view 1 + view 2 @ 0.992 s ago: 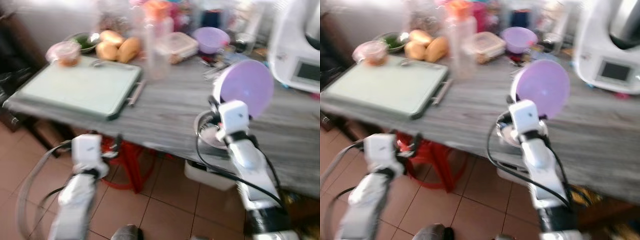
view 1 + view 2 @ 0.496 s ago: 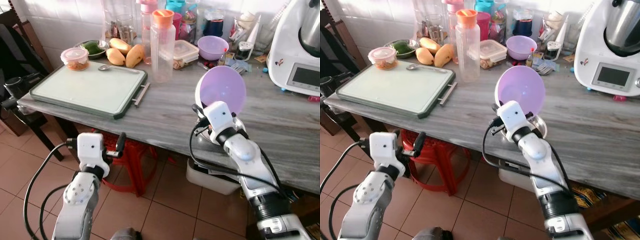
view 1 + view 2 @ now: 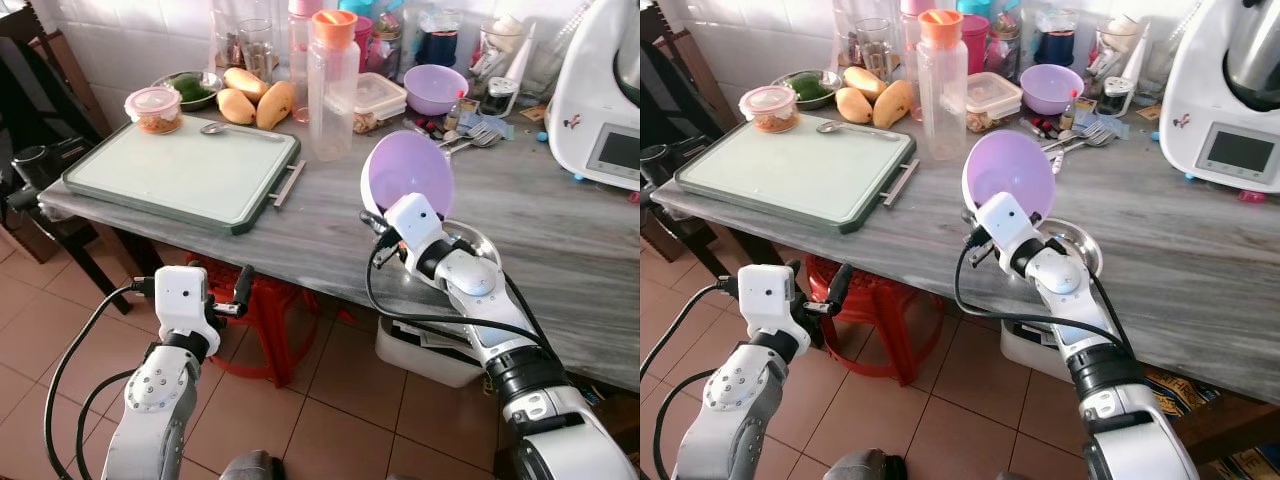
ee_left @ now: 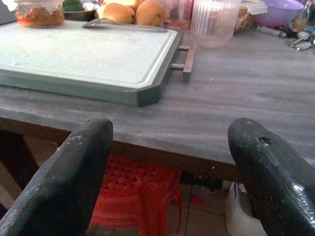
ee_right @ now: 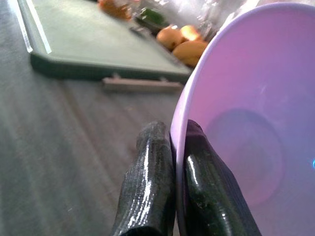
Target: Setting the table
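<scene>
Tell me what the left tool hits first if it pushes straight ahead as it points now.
Probably the green tray: the open left tool points at it from just above tabletop height. Depth is uncertain.

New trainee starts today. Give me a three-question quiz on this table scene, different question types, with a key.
1. True or false: the right claw pinches the rim of the purple bowl.
2. Which lies on the green tray? A) fork B) spoon C) knife
3. Fill in: the left claw is open, just above tabletop height and holding ____.

Key: 1 true; 2 B, the spoon; 3 nothing.
</scene>
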Motion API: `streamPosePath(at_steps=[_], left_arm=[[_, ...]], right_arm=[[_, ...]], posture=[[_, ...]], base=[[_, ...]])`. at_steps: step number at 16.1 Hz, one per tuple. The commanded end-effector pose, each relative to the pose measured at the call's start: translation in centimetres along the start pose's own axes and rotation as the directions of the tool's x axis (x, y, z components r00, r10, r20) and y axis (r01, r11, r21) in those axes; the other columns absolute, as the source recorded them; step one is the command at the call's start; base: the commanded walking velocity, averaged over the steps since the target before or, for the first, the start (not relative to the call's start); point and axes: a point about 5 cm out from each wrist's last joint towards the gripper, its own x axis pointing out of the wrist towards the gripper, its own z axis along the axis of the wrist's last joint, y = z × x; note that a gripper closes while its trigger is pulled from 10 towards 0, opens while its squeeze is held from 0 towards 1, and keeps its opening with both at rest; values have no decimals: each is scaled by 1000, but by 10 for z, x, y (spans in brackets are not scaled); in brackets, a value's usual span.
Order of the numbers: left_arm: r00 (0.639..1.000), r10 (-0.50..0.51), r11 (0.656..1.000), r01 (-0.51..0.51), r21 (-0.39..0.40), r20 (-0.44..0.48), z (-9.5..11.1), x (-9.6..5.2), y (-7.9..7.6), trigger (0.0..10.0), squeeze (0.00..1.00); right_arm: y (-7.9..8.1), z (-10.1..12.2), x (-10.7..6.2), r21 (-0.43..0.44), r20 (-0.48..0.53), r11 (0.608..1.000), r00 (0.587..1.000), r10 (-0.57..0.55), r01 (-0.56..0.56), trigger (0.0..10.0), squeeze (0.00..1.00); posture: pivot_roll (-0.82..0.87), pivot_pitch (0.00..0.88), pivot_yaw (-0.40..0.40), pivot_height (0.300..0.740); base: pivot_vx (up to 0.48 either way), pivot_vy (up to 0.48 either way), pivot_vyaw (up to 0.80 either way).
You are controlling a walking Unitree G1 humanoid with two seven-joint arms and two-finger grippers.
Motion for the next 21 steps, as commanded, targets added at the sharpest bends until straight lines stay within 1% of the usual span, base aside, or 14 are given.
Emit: streamPosePath(at_steps=[1, 2, 4, 6, 7, 11, 12, 13, 17, 21], left_arm=[[1000, 1, 1000, -1, 6, -16, 1, -2, 2, 10000, 0], [999, 0, 1000, 0, 0, -33, -1, -2, 2, 10000, 0], [999, 0, 1000, 0, 4, -34, -1, -2, 2, 10000, 0], [999, -5, 1000, 5, 6, -38, -1, -2, 1, 10000, 0], [999, -12, 1000, 13, 2, -46, -3, -2, -2, 10000, 0], [999, -14, 1000, 14, -3, -51, -3, -1, -4, 10000, 0], [998, -15, 1000, 15, -4, -53, -3, -1, -4, 10000, 0], [998, -15, 1000, 15, -5, -56, -3, -1, -4, 10000, 0], [998, -15, 1000, 15, -3, -66, -5, -1, -4, 10000, 0], [997, -12, 1000, 12, 1, -75, -6, 0, -3, 10000, 0]], right_arm=[[1, 3, 7, -28, 1, 999, 1000, 18, -18, 10000, 0], [4, -1, 9, -46, -23, 999, 1000, 15, -16, 10000, 0], [9, -4, 10, -43, -25, 999, 999, 24, -25, 10000, 0], [16, -7, 11, -56, -19, 996, 998, 68, -69, 10000, 0], [18, -9, 11, -66, -18, 995, 997, 72, -73, 10000, 0], [19, -12, 11, -74, -18, 994, 997, 75, -76, 10000, 0], [16, -13, 11, -76, -20, 995, 998, 63, -64, 10000, 965], [13, -13, 11, -81, -20, 996, 999, 46, -48, 10000, 1000], [5, -13, 11, -94, -25, 996, 1000, -2, 0, 10000, 1000], [2, -10, 12, -115, -15, 993, 1000, -18, 16, 10000, 1000]], posture=[[30, 0, 21, 740], [33, 0, 23, 740], [34, 0, 25, 740], [33, 0, 31, 740], [29, 0, 28, 740], [26, 0, 25, 740], [26, 0, 26, 740], [27, 0, 26, 740], [30, 0, 25, 740], [29, 0, 27, 740]], base=[[0, 0, 0], [0, 0, 0], [0, 0, 0], [0, 0, 0], [0, 0, 0], [0, 0, 0], [0, 0, 0], [0, 0, 0], [0, 0, 0], [0, 0, 0]])
